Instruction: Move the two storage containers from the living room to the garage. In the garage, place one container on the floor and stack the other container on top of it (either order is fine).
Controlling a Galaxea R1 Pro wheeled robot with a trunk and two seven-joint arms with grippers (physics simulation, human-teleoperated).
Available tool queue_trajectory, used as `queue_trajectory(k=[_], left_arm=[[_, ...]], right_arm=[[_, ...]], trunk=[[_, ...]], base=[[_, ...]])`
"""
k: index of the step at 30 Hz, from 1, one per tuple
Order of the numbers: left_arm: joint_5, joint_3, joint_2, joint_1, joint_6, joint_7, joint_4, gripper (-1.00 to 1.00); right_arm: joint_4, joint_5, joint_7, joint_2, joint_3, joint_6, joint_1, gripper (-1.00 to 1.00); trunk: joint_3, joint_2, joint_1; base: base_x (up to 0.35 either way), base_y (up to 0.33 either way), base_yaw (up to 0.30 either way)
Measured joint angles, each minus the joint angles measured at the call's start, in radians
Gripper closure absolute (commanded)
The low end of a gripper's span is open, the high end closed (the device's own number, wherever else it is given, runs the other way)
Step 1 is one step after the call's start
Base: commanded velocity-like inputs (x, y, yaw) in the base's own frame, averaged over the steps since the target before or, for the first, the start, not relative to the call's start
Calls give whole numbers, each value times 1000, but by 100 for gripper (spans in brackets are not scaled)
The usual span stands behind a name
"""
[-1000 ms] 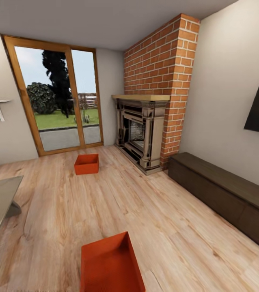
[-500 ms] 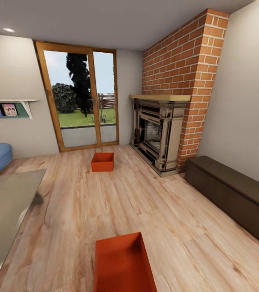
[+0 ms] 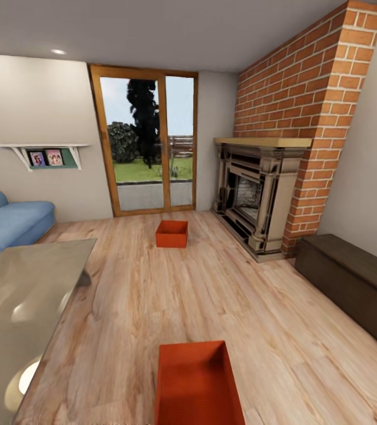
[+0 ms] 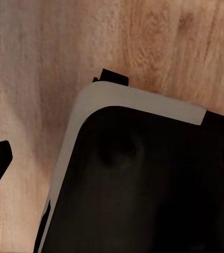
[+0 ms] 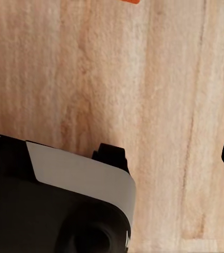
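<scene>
Living room with light wood plank floor (image 3: 153,295): one orange-red storage container (image 3: 195,386) lies near, at centre; the second (image 3: 172,234) lies far, before the glass door (image 3: 147,144), left of the brick fireplace (image 3: 259,195). Claw states cannot be told.

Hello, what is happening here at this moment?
Nothing is being handled yet. Both orange-red storage containers sit on the wood floor of the living room: the near container just in front of the robot, the far container by the glass door. Both wrist cameras look down at bare planks and the robot's base.
</scene>
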Motion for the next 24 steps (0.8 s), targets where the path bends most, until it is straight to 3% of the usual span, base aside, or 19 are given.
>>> queue_trajectory(k=[9, 19, 24], left_arm=[[0, 0, 0, 0, 1, -1, 1, -100], [-2, -1, 0, 0, 0, -3, 1, -100], [-2, -1, 0, 0, 0, -2, -1, -100]], right_arm=[[0, 0, 2, -1, 0, 0, 0, -100], [0, 0, 3, 0, 0, 0, 0, -100], [0, 0, 2, -2, -1, -3, 0, -100]], trunk=[[0, 0, 0], [0, 0, 0], [0, 0, 0]], base=[[24, -1, 122], [253, -103, 4], [86, -38, 0]])
